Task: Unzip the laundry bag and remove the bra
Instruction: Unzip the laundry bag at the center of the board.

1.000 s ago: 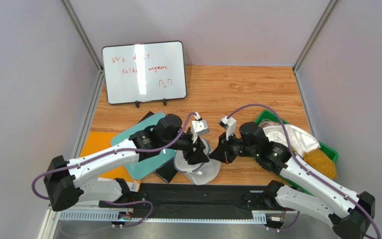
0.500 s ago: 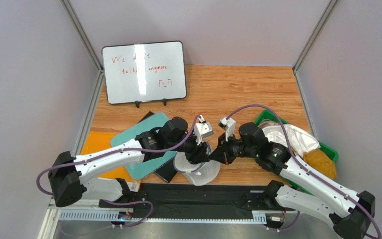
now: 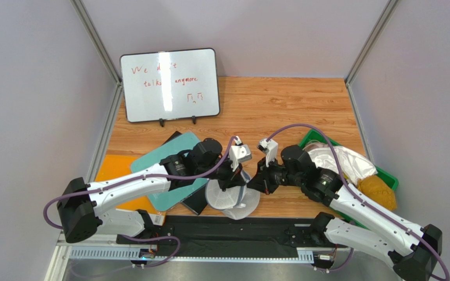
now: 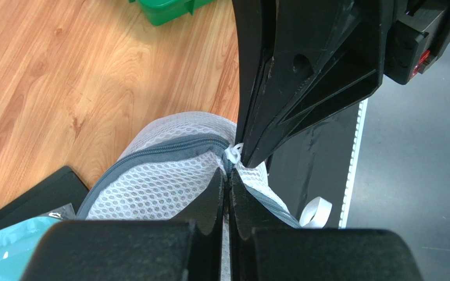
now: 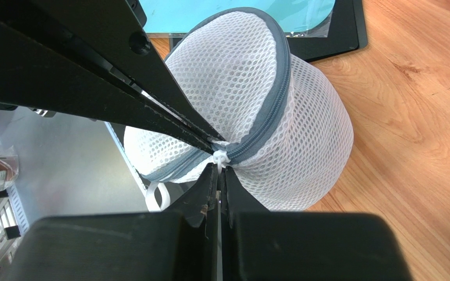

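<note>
The laundry bag (image 3: 232, 199), a round white mesh pouch with a grey-blue zip rim, sits at the table's near edge between the two arms. Its zip (image 5: 271, 111) looks closed. My left gripper (image 4: 228, 174) is shut on the mesh rim right beside the white zip pull (image 4: 233, 153). From the other side, my right gripper (image 5: 220, 167) is shut on the zip pull (image 5: 219, 157). The two grippers' tips almost touch. In the top view the left gripper (image 3: 239, 177) and right gripper (image 3: 252, 182) meet over the bag's right side. The bra is hidden.
A green bin (image 3: 389, 175) at the right holds a white cloth (image 3: 342, 161) and a brown-orange bundle (image 3: 377, 192). A teal board (image 3: 168, 170), black flat items and an orange sheet (image 3: 113, 170) lie left of the bag. A whiteboard (image 3: 170, 85) stands at the back.
My left gripper moved slightly down at the zip end and shut on the bag's rim, and the bag has shifted slightly under it. The right gripper stayed shut in place.
</note>
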Action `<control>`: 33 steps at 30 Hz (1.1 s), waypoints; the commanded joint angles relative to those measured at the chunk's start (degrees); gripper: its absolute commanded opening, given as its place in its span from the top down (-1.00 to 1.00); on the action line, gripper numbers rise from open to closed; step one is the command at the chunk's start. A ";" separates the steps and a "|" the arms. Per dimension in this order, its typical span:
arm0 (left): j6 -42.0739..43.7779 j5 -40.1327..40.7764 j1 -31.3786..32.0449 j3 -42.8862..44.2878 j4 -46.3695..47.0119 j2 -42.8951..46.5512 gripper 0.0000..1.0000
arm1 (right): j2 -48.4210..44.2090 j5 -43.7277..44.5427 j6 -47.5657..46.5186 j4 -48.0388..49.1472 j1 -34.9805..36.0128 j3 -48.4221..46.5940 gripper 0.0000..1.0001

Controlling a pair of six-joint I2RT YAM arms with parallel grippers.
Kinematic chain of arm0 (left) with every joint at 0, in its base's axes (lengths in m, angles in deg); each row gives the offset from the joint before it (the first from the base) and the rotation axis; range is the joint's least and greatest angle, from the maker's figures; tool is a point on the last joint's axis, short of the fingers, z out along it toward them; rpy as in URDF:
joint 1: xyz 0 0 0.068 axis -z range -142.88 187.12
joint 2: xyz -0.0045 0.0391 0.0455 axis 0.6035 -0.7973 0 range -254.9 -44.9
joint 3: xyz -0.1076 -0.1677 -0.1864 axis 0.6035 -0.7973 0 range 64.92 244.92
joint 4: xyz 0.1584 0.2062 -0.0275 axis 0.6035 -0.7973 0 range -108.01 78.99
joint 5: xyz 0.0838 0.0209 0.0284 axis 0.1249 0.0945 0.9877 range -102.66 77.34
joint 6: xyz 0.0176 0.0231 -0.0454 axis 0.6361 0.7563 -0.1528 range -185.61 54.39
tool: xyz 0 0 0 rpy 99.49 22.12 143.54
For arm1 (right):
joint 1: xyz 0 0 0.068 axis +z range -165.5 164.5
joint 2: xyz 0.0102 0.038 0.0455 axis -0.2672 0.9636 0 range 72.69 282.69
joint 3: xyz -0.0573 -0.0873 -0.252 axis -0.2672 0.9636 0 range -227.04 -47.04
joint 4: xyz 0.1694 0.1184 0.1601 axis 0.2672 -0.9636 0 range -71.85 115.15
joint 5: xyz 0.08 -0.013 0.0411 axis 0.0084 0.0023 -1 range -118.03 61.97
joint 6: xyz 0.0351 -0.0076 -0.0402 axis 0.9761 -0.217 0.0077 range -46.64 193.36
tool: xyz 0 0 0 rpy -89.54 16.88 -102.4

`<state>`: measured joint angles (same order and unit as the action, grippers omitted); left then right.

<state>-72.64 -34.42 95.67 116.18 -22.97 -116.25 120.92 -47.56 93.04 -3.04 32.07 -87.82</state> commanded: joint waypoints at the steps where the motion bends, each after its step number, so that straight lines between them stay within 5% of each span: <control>1: 1.84 0.32 0.26 0.42 -2.45 0.51 1.00 | -0.60 3.44 -0.17 0.59 0.07 -0.80 1.00; 19: 4.12 -0.04 0.26 -1.17 -4.20 5.87 1.00 | 5.38 2.13 -2.72 0.41 -9.42 -1.76 1.00; 33: 10.88 11.90 0.26 3.31 -5.53 2.98 1.00 | 0.82 1.86 -2.37 -2.66 -14.44 -4.66 1.00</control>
<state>-66.65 -26.42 95.64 115.97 -23.39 -113.11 124.94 -53.20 92.16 -2.54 20.01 -89.37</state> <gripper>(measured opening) 0.006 0.006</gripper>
